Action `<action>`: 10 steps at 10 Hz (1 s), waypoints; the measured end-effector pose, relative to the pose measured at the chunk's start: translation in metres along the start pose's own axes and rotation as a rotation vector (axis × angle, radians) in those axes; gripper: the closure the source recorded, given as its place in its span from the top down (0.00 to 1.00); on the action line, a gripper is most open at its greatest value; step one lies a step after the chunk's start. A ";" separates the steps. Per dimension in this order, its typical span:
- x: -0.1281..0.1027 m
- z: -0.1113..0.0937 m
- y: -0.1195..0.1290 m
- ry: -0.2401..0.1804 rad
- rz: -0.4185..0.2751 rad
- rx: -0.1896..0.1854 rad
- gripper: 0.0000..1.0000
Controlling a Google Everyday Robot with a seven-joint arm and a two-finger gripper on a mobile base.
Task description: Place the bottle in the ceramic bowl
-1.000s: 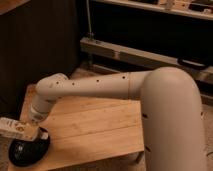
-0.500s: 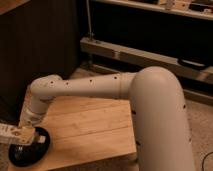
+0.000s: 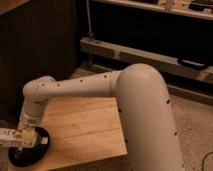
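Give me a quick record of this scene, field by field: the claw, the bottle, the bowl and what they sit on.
claw: at the lower left, directly over the bowl
bottle: at the claw, over the bowl, hard to make out
ceramic bowl: black, round, on the left front corner of the table
table: light wooden slats
task state: bottle above the bowl, not visibly resting in it

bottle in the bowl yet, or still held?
Held: bottle is at the gripper above the ceramic bowl; release cannot tell.
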 end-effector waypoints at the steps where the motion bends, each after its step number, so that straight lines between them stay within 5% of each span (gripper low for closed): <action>1: 0.004 0.001 -0.002 0.018 0.007 -0.004 0.33; 6: 0.014 0.004 -0.005 0.040 0.013 -0.029 0.78; 10: 0.008 0.016 -0.001 0.112 -0.017 -0.053 0.80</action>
